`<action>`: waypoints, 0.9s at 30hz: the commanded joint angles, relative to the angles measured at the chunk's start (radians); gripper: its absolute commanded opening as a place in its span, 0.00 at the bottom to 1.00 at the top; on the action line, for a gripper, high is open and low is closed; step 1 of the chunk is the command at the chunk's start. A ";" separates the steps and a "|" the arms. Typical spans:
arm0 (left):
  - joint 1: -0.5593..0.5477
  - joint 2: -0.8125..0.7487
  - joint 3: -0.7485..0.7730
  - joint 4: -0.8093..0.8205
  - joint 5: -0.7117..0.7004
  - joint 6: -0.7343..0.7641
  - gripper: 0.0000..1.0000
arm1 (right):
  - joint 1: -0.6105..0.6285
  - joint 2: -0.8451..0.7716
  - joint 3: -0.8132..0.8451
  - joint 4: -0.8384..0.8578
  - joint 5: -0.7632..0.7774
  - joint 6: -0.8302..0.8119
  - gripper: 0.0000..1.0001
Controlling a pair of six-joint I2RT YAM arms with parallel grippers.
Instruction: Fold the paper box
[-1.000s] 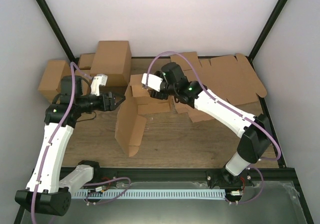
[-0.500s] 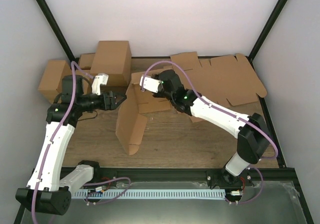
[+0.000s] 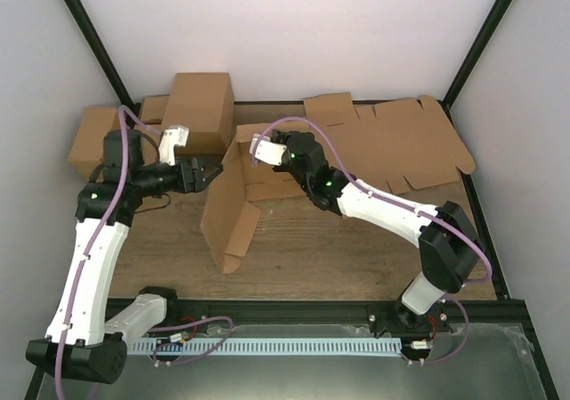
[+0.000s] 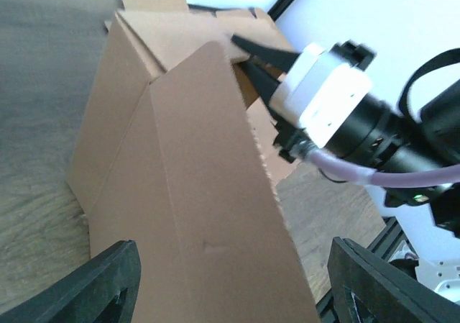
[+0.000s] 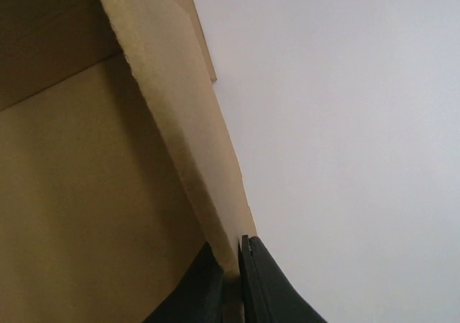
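Top external view: right jaws pinch the brown cardboard paper box (image 3: pixel 230 217) wall; left jaws, spread, face it from the bench's (image 3: pixel 356 248) left edge.

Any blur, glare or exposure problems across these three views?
Top external: even light, sharp, no glare on the paper box. Left wrist: the right gripper is slightly soft, and the wall behind it is blown out. Right wrist: the box looms close on the left, and the bright wall is featureless.
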State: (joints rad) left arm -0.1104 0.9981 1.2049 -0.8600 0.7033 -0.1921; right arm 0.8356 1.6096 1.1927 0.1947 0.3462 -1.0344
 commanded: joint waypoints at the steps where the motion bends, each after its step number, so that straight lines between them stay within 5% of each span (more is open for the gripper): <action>1: -0.002 -0.048 0.179 -0.030 -0.029 -0.033 0.76 | 0.007 -0.044 0.001 0.006 0.029 0.040 0.01; 7: -0.011 -0.120 0.274 0.069 -0.159 -0.089 0.80 | 0.000 -0.124 0.069 -0.113 -0.004 0.188 0.01; 16: -0.011 -0.175 0.386 0.079 -0.420 -0.048 0.89 | -0.137 -0.178 0.310 -0.627 -0.237 0.712 0.01; 23: -0.011 -0.149 0.344 0.074 -0.415 -0.022 0.89 | -0.244 -0.216 0.165 -0.851 -0.408 1.180 0.01; 27: -0.011 -0.115 0.261 0.076 -0.306 -0.005 0.89 | -0.292 -0.246 -0.030 -0.848 -0.608 1.290 0.01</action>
State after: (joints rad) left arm -0.1188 0.8486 1.5337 -0.7799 0.3161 -0.2264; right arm 0.5766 1.3823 1.2961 -0.5453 -0.0338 0.0254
